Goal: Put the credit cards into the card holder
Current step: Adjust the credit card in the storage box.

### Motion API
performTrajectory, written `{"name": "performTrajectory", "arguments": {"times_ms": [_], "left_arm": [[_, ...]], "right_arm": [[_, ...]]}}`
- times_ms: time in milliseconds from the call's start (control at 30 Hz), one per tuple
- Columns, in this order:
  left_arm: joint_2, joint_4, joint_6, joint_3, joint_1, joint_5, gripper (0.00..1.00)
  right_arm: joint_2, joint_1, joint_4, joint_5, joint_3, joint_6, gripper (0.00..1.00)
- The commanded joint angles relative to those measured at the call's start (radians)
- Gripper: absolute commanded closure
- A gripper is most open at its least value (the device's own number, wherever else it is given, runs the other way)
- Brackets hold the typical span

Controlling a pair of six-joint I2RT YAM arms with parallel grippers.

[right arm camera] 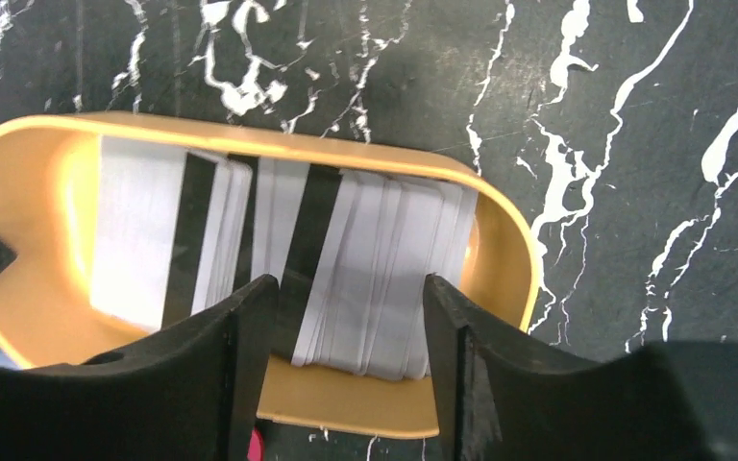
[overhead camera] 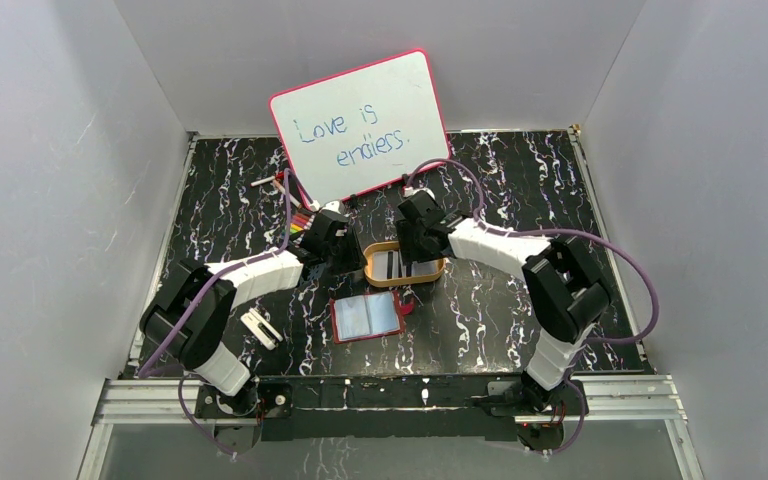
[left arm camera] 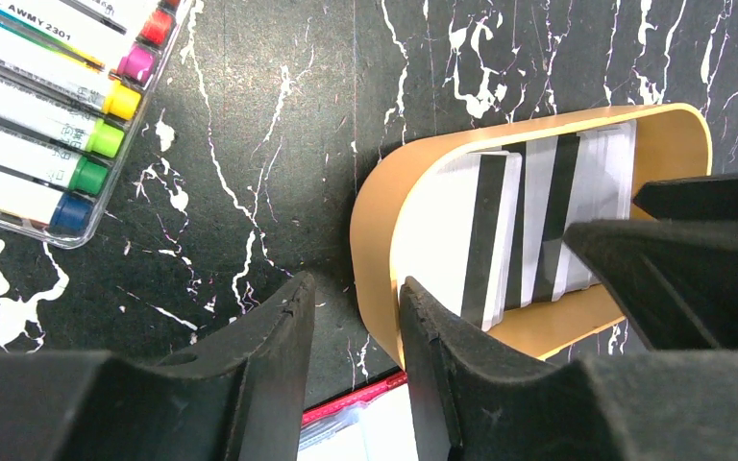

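Several credit cards (right arm camera: 135, 221) sit in the orange tray (right arm camera: 38, 221). The card holder (overhead camera: 367, 317) lies open just beside it. Right gripper (right arm camera: 346, 288): jaws apart astride the cards, nothing clamped. Left gripper (left arm camera: 357, 288): apart at the tray's end. We judge pick-up in hand; next, pinch one card.

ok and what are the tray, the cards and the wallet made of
Orange tray: likely moulded plastic, smooth semi-gloss; one-piece rounded wall with soft highlights.
Cards: thin stiff plastic, matte white, some with a black stripe; flat, crisp-edged stacks.
Card holder: red edging, perhaps leather-like, pale glossy sleeves inside; too small to be sure.
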Motion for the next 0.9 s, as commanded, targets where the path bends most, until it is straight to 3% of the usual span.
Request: {"name": "performTrajectory", "arguments": {"times_ms": [0, 200, 600, 867], "left_arm": [[-0.001, -0.017, 0.007, 0.018, 0.002, -0.016, 0.65], [-0.012, -0.007, -0.006, 0.005, 0.002, -0.013, 0.66], [-0.016, -0.007, -0.014, -0.005, 0.002, -0.016, 0.67], [-0.016, -0.019, -0.012, -0.005, 0.003, -0.035, 0.7]], "right_arm": [[-0.066, 0.048, -0.031, -0.001, 0.04, -0.009, 0.26], [0.023, 0.1, -0.081, 0.088, 0.118, -0.021, 0.02], [0.177, 0.114, -0.113, 0.206, 0.174, 0.004, 0.02], [0.119, 0.097, -0.101, 0.263, 0.066, -0.011, 0.06]]}}
